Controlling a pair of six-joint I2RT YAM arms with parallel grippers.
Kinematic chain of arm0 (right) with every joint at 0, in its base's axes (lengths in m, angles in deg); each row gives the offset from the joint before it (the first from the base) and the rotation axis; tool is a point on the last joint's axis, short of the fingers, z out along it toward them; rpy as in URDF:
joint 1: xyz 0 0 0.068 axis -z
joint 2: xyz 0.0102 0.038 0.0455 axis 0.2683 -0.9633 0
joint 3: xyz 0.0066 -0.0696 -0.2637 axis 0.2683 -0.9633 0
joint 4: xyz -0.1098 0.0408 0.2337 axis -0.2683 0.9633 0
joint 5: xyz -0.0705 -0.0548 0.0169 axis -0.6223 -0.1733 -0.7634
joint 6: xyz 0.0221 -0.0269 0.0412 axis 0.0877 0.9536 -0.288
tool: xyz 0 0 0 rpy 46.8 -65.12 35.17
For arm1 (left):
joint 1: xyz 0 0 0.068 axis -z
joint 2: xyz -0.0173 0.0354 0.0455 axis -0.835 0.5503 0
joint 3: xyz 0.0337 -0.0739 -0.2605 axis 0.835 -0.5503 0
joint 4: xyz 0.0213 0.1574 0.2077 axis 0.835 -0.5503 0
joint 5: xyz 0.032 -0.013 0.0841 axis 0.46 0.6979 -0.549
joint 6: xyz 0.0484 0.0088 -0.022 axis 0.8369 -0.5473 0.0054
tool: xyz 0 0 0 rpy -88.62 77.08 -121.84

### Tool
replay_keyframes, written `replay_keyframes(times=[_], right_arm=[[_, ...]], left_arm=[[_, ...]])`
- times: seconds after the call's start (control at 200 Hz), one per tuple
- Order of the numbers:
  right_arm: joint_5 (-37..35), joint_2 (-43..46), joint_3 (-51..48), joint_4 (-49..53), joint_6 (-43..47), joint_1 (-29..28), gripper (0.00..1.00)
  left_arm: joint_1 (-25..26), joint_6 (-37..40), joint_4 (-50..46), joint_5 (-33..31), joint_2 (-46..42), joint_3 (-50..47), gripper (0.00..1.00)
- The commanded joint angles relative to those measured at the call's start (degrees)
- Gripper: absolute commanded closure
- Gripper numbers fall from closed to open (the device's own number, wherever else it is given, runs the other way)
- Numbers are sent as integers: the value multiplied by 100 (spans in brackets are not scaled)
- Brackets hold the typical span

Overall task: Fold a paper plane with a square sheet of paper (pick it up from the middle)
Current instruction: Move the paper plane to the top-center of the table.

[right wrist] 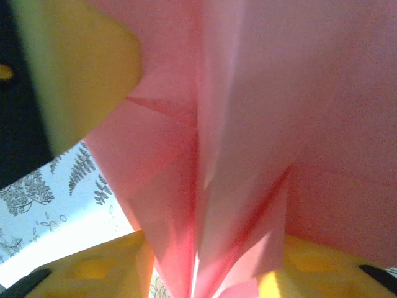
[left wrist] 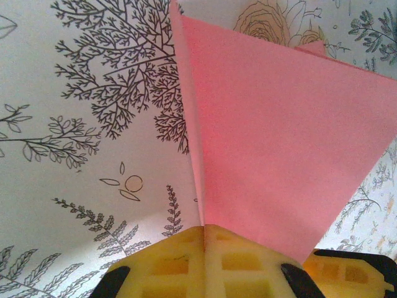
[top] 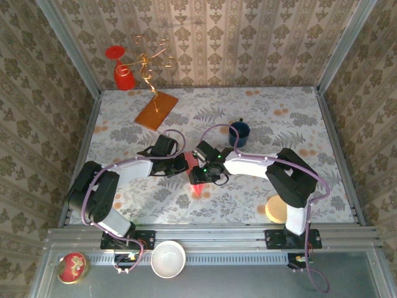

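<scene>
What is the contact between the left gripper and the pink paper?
Touching. In the left wrist view the pink paper runs into the left gripper, pinched between its shut fingers.

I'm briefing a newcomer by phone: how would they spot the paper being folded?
Find the floral table; at its middle, the sheet of paper sits clamped in the left gripper. It is thin, creased and pink-red, unlike the flat orange-brown board farther back.

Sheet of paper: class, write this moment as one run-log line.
sheet of paper: creased, partly folded | left fingers: shut on its fold | right fingers: paper between them, grip unclear
</scene>
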Motion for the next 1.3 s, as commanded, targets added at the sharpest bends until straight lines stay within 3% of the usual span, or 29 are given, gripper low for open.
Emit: replay_keyframes(times=[0.0,0.295,0.75,1.015,1.295], right_arm=[[-254,-73,172,271,32,-39,56],[-520,-38,198,366,-42,-37,68],[-847,-281,512,745,-117,-47,70],[-1545,-401,965,1348,-35,-44,83],[-2240,-726,1843,1619,272,188,87]], left_arm=[[-39,-31,11,64,53,37,100],[-74,-17,-67,25,5,28,95],[-654,280,-730,-370,-721,-168,63],[-1090,554,-1180,-583,-1103,-339,47],[-1339,685,-1368,-731,-1445,-532,38]])
